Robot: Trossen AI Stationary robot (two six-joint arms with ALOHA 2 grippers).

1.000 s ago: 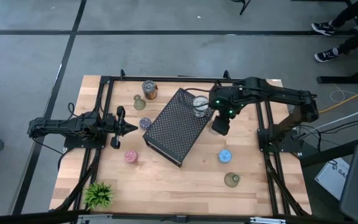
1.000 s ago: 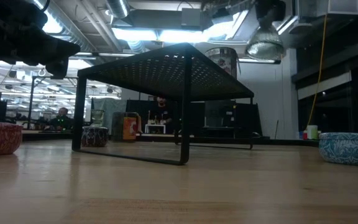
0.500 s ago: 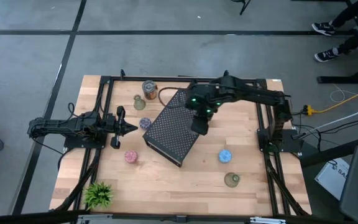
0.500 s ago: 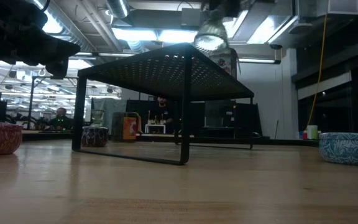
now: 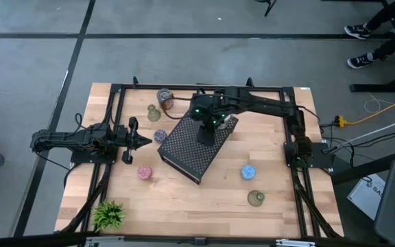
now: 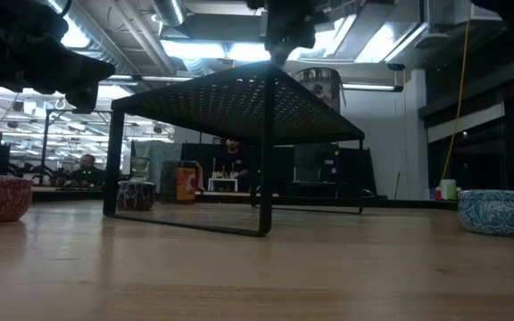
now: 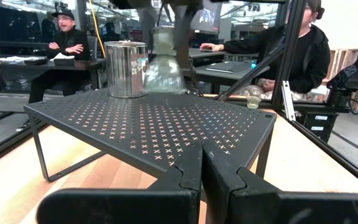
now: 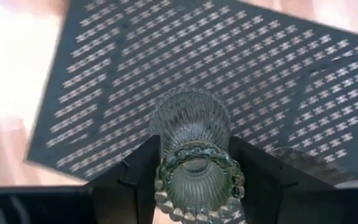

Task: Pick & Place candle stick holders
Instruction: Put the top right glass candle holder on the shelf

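My right gripper [image 5: 204, 130] is over the black perforated box [image 5: 194, 140] and shut on a clear-green ribbed glass holder [image 8: 193, 149], which also shows in the left wrist view [image 7: 163, 68]. A silver can-like holder [image 7: 126, 68] stands on the box's top. On the table stand a silver-copper can [image 5: 164, 98], an olive holder [image 5: 153, 113], a purple one [image 5: 160, 136], a pink one [image 5: 144, 173], a blue one [image 5: 248, 171] and another olive one [image 5: 256, 198]. My left gripper [image 5: 132, 140] waits shut and empty at the table's left. My right gripper pinches the glass holder just below its beaded rim [image 8: 194, 163] between its two fingers [image 8: 140, 171], one on each side. The fingers come from above, pointing down. The holder stands upright, rim up, over the box's top; whether its base touches the box I cannot tell.
A small green plant [image 5: 108, 214] stands at the table's near left corner. Black frame rails [image 5: 115, 103] run along the table's sides. Bare wood lies between the box and the near edge. People sit at desks beyond the table [image 7: 291, 50].
My right gripper has carried the glass holder toward the table's left edge, from beside the box's right end to over the box's top, staying shut on it. The holder has stayed upright. The left arm has kept still.
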